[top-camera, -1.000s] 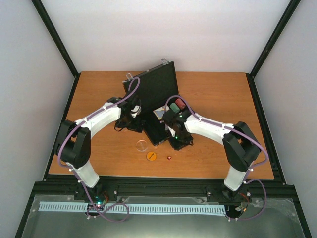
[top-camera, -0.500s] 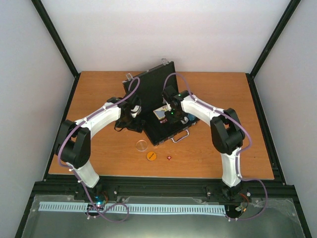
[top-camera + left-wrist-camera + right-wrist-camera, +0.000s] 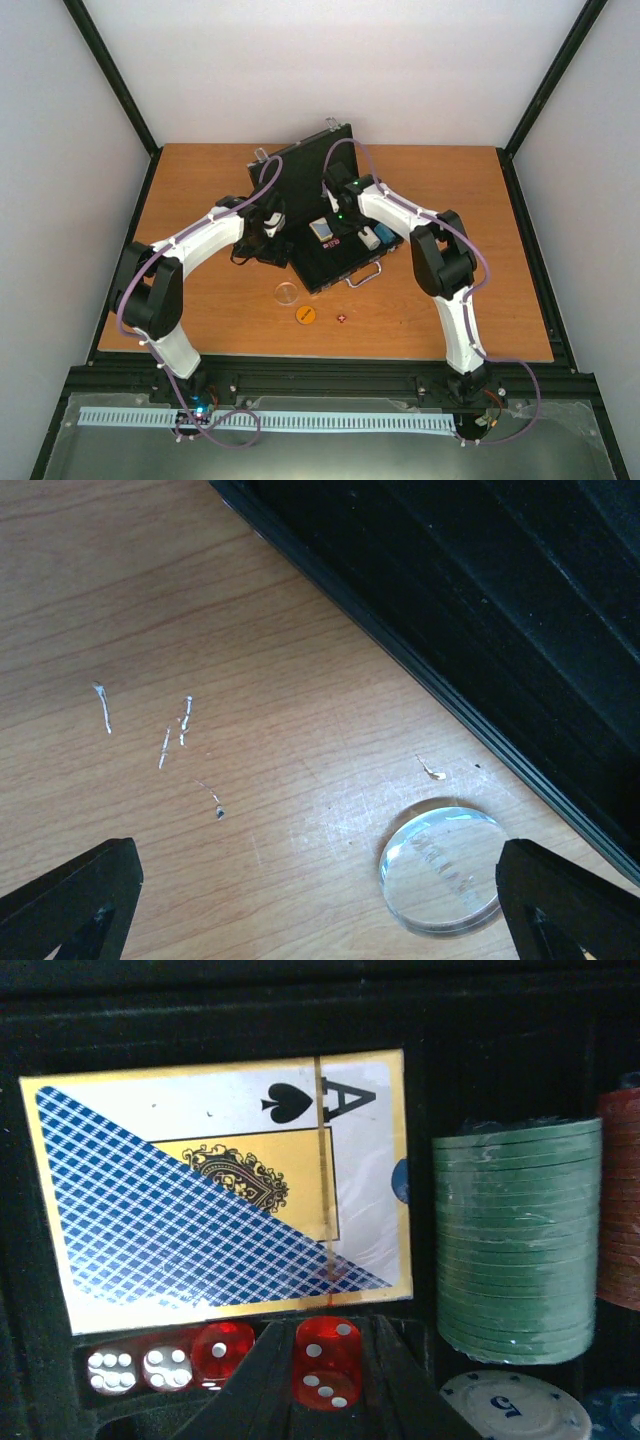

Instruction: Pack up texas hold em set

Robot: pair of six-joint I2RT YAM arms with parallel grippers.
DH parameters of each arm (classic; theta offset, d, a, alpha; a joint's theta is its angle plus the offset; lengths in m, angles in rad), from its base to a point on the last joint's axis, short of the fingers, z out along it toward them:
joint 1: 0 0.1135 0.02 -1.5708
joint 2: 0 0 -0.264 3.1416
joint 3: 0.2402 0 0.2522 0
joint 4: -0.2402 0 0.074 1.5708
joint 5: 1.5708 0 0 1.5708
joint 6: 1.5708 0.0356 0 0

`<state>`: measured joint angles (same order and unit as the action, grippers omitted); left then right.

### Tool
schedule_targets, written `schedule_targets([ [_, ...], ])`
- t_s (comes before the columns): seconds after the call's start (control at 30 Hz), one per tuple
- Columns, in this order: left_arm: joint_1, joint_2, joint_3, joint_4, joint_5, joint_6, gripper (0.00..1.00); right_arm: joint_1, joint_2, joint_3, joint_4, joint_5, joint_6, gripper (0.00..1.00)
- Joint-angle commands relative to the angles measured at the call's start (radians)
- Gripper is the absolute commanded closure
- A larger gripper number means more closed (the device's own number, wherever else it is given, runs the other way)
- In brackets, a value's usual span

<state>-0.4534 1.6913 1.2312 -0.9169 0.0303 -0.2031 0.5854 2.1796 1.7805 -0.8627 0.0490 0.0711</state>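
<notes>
Right end effector (image 3: 327, 1372) gripped a red die (image 3: 325, 1345) inside the briefcase (image 3: 318, 175), just below the card box (image 3: 200, 1190). Left end effector (image 3: 318, 885) gaped wide, a clear disc (image 3: 441, 865) on the surface (image 3: 200, 680) between its fingers (image 3: 70, 900).

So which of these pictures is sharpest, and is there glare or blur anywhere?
Left wrist view: sharpest, the table grain crisp, the clear disc catching white glare, the left fingers dark shapes. Right wrist view: a pale sheen washes the card box on its right; the red die and right fingers, close to the lens, look soft. Top view: evenly lit, but the black case swallows detail.
</notes>
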Motion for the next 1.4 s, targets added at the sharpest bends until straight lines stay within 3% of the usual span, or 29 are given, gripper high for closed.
schedule_targets([
  [0.0, 0.004, 0.003, 0.011, 0.005, 0.001, 0.003, 0.00, -0.006, 0.031, 0.027, 0.004, -0.028, -0.003, 0.92],
  [0.47, 0.004, 0.014, 0.012, 0.006, 0.006, 0.002, 0.00, -0.006, 0.035, -0.009, 0.015, -0.046, 0.020, 0.91],
  [0.87, 0.004, 0.014, 0.016, 0.005, 0.002, 0.002, 0.00, -0.006, -0.008, -0.010, -0.004, -0.052, 0.020, 0.55],
  [1.37, 0.004, 0.005, 0.011, 0.005, 0.005, 0.002, 0.00, -0.006, -0.109, -0.041, 0.024, -0.094, 0.062, 0.54],
])
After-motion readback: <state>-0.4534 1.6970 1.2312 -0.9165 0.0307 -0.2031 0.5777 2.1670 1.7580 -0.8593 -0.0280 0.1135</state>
